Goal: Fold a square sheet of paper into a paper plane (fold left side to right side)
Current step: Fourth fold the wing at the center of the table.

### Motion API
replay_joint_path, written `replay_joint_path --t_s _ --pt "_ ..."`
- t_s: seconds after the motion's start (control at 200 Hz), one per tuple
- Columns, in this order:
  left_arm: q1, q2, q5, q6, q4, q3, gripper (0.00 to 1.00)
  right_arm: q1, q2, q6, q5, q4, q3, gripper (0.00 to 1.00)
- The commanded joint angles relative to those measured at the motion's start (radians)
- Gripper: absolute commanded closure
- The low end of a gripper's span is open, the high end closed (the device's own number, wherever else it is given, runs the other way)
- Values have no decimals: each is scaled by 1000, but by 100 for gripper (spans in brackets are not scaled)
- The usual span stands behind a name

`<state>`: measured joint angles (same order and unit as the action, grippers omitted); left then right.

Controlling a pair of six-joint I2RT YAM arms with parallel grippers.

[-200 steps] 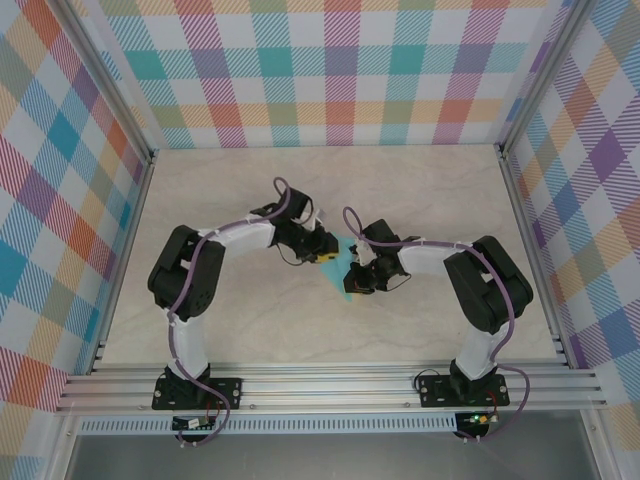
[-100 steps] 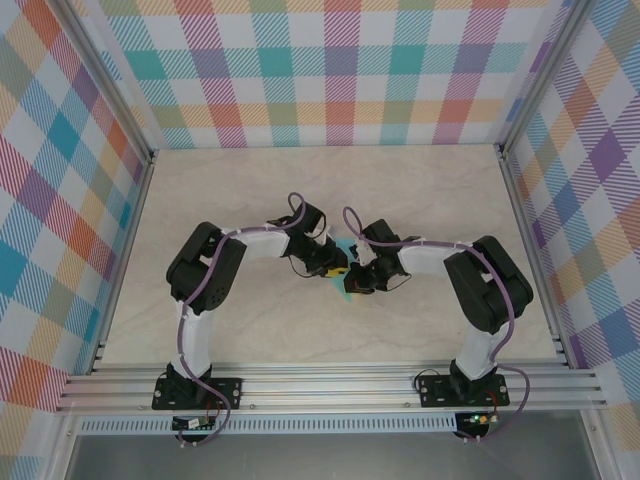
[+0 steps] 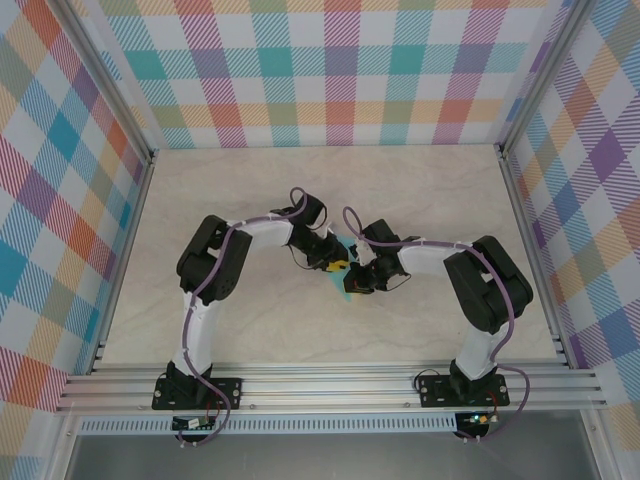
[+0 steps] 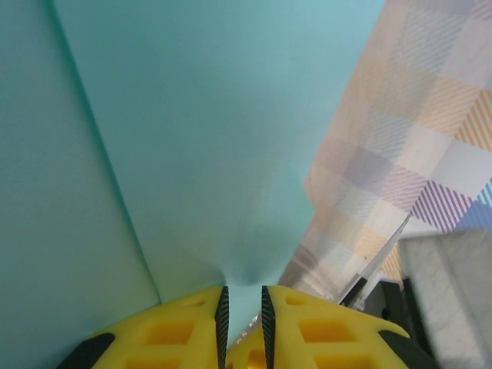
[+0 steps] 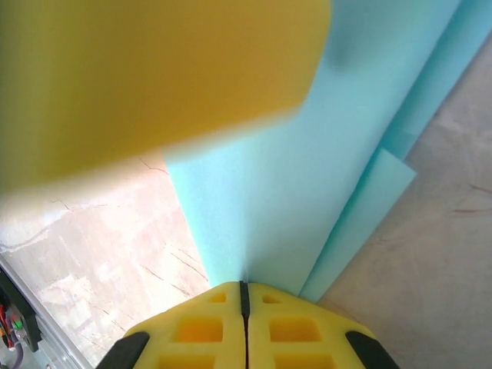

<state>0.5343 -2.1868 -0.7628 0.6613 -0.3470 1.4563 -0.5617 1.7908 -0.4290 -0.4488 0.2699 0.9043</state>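
**Left-to-right fold, mid-step**

left claw [image 4: 242, 307] is almost closed, with its pads apart, not gripping the paper plane [image 4: 192, 115]. right claw [image 5: 244, 296] is fully closed on one edge. The paper plane sits mid-worktop [image 3: 420, 190], between the two wrists. Likely next: open the left claw and pull it back.

Paper plane [image 4: 192, 138] — light-turquoise, matte, creased, folded in overlapping layers

Pale marbled tabletop [image 3: 420, 190], pastel plaid walls [image 3: 330, 70] on left, far and right sides, ribbed aluminium rail [image 3: 330, 385] along near edge, slanted aluminium posts [image 3: 104, 75] rising from both far corners
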Motion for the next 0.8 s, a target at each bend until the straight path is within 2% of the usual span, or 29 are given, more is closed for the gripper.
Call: replay_joint_path --t_s 0.0,0.255,0.405,0.595,0.795 --pt "-96 -91 127 -68 -11 119 78 -10 73 26 96 132 -54 95" --pt "-164 -179 112 -93 -87 295 76 -10 65 15 85 119 -63 95" --pt "-183 -133 85 -106 -81 301 71 -10 37 4 41 81 -54 93" --pt "-214 65 103 -132 -51 160 61 -10 -87 -22 25 31 -22 73" --pt "-215 237 59 -140 -16 -44 52 31 -269 23 118 84 -1 51"
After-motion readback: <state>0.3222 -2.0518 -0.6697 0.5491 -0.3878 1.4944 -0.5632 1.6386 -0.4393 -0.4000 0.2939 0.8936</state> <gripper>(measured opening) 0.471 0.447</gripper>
